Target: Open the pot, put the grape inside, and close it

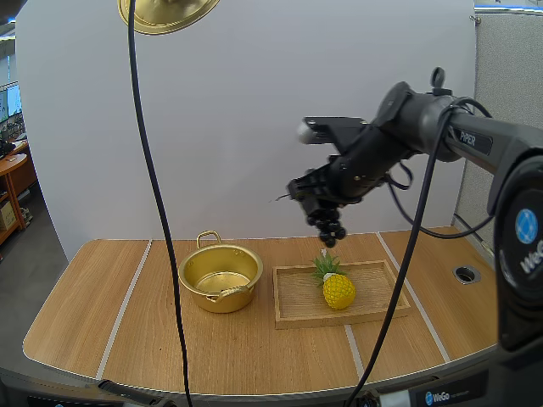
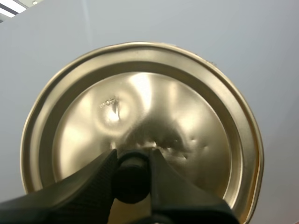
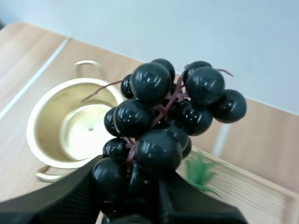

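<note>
The gold pot (image 1: 221, 277) stands open on the table, left of the wooden tray (image 1: 293, 314); it is empty inside (image 3: 70, 128). My right gripper (image 1: 316, 206) hangs in the air above the tray's left end, shut on a bunch of dark grapes (image 1: 329, 225) (image 3: 159, 126) that dangles over the pineapple. The fingers (image 3: 79, 196) pinch the bunch near its top. The gold lid (image 1: 165, 13) is held high at the far left, above the pot. My left gripper (image 2: 132, 179) is shut on the lid's black knob (image 2: 132, 176), the lid's shiny top (image 2: 140, 121) facing the camera.
A yellow toy pineapple (image 1: 337, 287) with green leaves (image 3: 201, 170) lies on the tray. A round grommet hole (image 1: 466, 274) sits at the table's right side. Bare wood lies to the left of the pot and in front of the tray.
</note>
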Controlling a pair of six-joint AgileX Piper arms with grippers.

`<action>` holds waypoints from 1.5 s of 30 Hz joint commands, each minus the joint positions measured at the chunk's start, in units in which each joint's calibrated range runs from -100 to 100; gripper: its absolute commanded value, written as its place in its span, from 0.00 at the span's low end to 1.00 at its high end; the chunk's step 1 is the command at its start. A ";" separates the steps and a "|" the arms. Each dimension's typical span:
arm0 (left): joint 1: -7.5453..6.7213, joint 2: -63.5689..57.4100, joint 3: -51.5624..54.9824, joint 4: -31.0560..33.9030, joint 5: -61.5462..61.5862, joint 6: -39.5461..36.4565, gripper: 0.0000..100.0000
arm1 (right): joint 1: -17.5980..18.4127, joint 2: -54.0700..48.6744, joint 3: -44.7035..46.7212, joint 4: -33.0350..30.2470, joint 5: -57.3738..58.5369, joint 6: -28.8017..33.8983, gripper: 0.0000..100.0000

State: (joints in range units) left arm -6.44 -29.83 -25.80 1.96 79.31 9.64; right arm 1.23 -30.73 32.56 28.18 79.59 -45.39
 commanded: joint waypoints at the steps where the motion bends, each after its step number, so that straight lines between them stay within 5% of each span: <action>1: -0.05 -0.16 -0.41 0.45 -1.99 -0.10 0.00 | 4.13 1.81 -2.48 -1.92 -1.15 1.80 0.00; 13: -0.05 -0.16 -0.41 0.45 -1.99 -0.10 0.00 | 14.00 15.88 -16.47 -8.78 1.72 9.75 0.00; 45: -0.05 -0.16 -0.41 0.45 -1.99 -0.10 0.00 | 16.19 42.99 -22.35 -11.04 -2.15 9.29 0.00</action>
State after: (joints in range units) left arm -6.44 -29.83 -25.80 1.96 79.31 9.64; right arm 17.42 11.92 10.66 17.88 77.69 -35.80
